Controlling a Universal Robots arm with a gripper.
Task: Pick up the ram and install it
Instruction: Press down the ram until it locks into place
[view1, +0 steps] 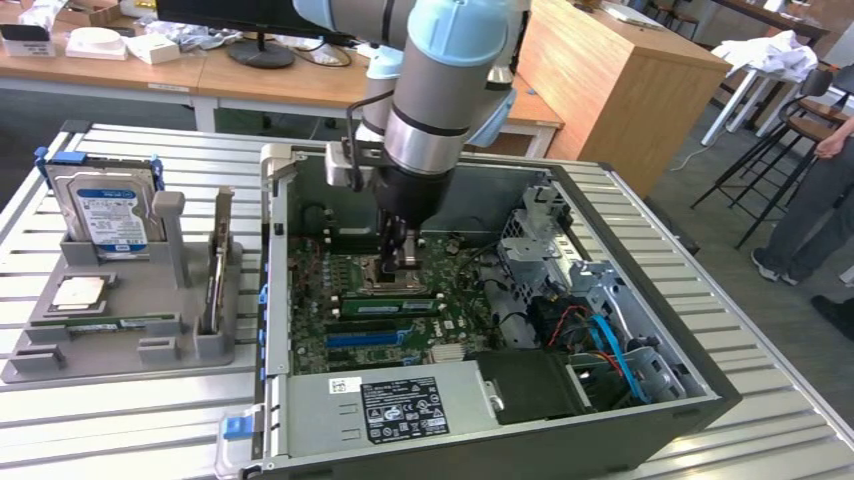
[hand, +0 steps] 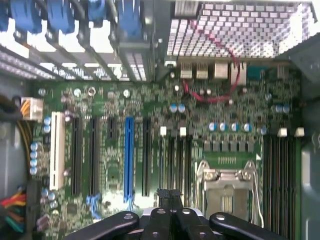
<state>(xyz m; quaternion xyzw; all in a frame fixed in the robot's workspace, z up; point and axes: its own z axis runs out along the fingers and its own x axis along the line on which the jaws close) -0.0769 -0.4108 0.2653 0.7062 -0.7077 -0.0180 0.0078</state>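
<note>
A long green ram stick (view1: 387, 305) with dark chips sits across the memory slots of the motherboard (view1: 320, 330) inside the open computer case. My gripper (view1: 398, 274) hangs just behind it, low over the silver processor socket (view1: 396, 290), its fingers pressed together with nothing between them. In the wrist view the shut gripper (hand: 170, 194) points down at the board beside the socket (hand: 227, 192), with the dark memory slots (hand: 280, 185) off to one side. A second thin green stick (view1: 107, 324) lies flat in the grey holder (view1: 40, 365) at the exterior view's left.
The grey holder also carries a blue-labelled hard drive (view1: 107, 215), a square silver chip (view1: 78, 292) and an upright thin card (view1: 216, 265). Case walls (view1: 276, 260), a drive cage (view1: 547, 225) and cables (view1: 601, 340) ring the board. A person (view1: 821, 200) stands at the exterior view's right.
</note>
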